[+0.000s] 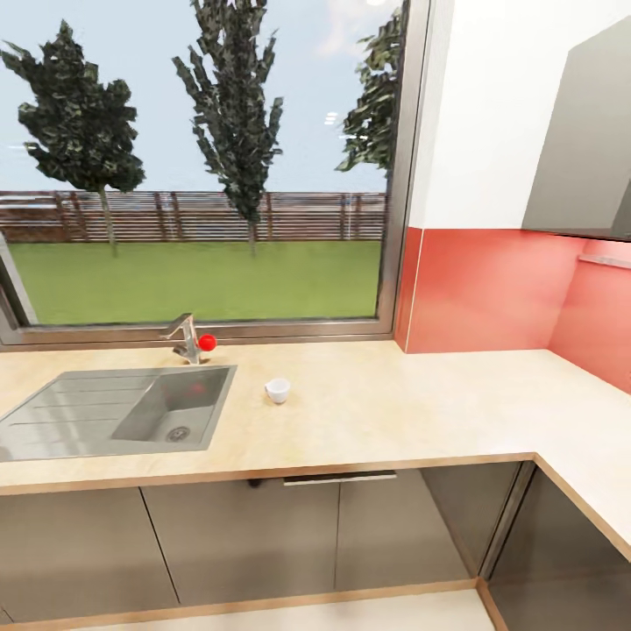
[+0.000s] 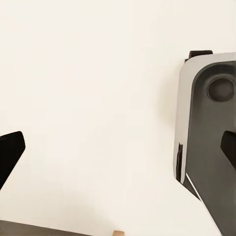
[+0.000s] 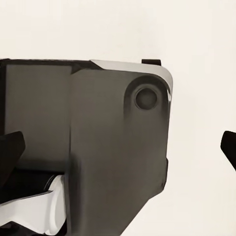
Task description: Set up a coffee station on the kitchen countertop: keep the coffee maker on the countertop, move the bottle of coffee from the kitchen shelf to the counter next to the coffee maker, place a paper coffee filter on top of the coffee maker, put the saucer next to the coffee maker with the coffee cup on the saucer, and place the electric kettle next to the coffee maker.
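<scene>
**On the worktop, one small cup waits for us**

On the long light-wood worktop (image 1: 421, 412) we can see the coffee cup (image 1: 278, 390). It stands upright, just beside the grey steel sink (image 1: 114, 412) and a little in front of the tap (image 1: 187, 337) with its red knob. It stands right on the wood, with no plate under it.

Both arms hang low, near the robot's grey body (image 3: 118, 157). The left tool (image 2: 120, 152) looks let go, with its dark fingertips (image 2: 10, 152) far apart and nothing between them. The right tool (image 3: 123, 152) looks the same, wide and holding nothing, with pale floor behind.

We think the job is still near its start (we are looking and getting close). To do this step well, we should roll up square to the worktop and stop near the cup. Then we should lift one arm slowly and keep it clear of the worktop edge. The cup is small and light, so a bump could tip it or push it into the sink. Come down from above and close gently around it.
</scene>
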You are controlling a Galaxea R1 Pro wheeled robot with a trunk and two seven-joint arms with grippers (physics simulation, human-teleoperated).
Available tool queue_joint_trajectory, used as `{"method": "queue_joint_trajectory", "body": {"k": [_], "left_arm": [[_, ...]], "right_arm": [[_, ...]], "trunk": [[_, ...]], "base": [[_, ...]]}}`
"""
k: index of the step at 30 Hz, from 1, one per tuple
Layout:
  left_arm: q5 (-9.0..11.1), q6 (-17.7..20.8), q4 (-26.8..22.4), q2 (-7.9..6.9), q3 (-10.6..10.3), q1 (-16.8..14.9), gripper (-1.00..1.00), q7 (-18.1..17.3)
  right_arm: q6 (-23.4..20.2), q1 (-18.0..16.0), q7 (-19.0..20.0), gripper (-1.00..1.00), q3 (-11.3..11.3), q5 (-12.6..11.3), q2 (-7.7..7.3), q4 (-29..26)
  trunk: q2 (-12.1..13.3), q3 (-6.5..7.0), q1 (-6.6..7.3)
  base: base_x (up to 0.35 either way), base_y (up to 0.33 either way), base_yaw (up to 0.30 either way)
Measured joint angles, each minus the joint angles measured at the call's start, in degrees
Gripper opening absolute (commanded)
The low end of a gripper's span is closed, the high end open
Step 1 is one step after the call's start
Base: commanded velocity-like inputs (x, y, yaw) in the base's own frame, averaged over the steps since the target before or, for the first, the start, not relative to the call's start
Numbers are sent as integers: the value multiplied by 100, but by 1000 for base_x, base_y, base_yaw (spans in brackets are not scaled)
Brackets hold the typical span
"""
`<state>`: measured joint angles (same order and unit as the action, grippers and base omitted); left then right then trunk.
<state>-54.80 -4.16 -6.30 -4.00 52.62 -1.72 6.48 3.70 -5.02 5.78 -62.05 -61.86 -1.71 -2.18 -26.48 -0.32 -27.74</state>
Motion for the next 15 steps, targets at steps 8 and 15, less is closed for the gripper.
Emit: {"method": "queue_joint_trajectory", "body": {"k": [8,15], "left_arm": [[3,15,-33,-3,7,-18,100,10],[10,22,-54,-7,8,-51,100,12]], "right_arm": [[448,-17,-10,100,-4,6,-3,-106],[1118,-393,-10,100,-12,18,21,-683]], "trunk": [[0,0,-2],[0,1,-1]], "base": [[-74,0,0],[-145,0,0]]}}
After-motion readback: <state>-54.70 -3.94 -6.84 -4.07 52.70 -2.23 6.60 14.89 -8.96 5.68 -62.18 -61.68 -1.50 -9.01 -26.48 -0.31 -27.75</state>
